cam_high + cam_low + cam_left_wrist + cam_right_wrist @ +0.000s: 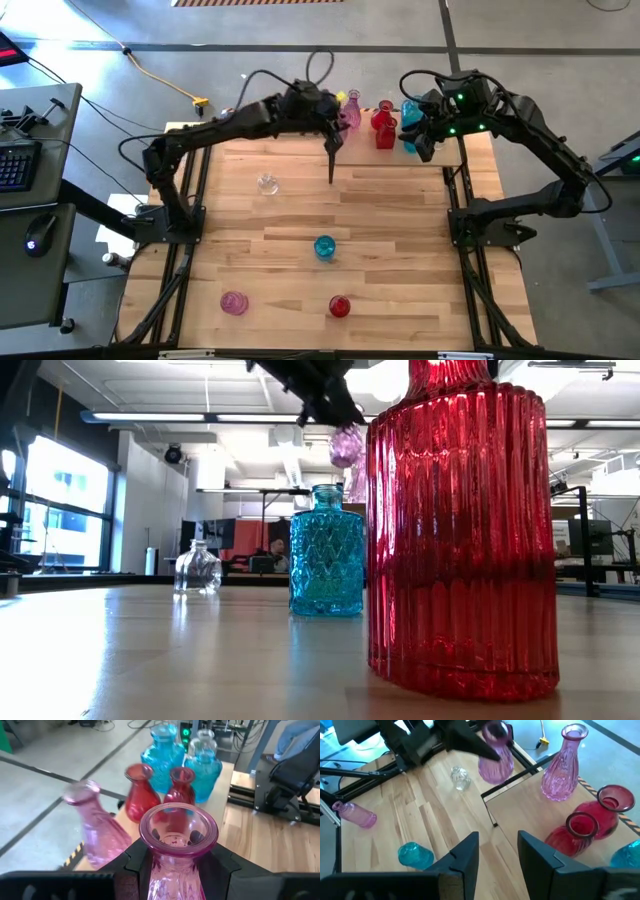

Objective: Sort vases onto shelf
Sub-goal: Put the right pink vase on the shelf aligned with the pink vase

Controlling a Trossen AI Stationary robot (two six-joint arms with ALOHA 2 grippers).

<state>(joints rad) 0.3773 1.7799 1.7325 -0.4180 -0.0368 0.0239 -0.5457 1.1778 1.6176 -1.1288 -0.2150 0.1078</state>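
My left gripper (337, 122) is shut on a pink ribbed vase (495, 761) and holds it in the air over the near-left corner of the shelf (530, 812). The shelf is a pale board with black bars at the table's far edge. On it stand a tall pink vase (562, 766), two red vases (612, 809), and blue vases (162, 756). My right gripper (497, 851) is open and hovers above the shelf's right part, touching nothing. On the tabletop are a clear vase (267, 183), a blue vase (324, 246), a pink vase (234, 302) and a red vase (340, 306). My left gripper pinches the pink vase between its two fingers (137, 862) at the neck (175, 870), just under the flared rim. The fingers slant down from the table's left side. The vase is lifted clear and hangs below them, slightly tilted (347, 445).
In the right wrist view the tabletop's pink vase (355, 814) and blue vase (415, 856) stand upright. In the low view the red vase (460, 530) stands close to the near edge. Bare board shows on the shelf's near-left part. A person sits beyond the table.
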